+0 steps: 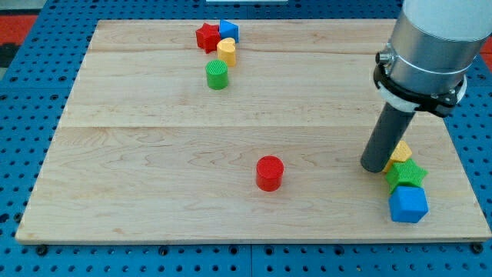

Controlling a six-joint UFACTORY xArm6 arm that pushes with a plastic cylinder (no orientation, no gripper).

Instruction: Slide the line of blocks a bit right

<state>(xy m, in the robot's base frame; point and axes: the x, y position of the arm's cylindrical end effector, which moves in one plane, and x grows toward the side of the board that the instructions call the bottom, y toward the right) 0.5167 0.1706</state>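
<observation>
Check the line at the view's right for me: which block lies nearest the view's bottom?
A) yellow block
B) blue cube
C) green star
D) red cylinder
B: the blue cube lies lowest, below the green star and yellow block, with my tip just left of them.

A pale wooden board (154, 169) is laid on a blue perforated surface (31, 115); even light is cast throughout.
</observation>
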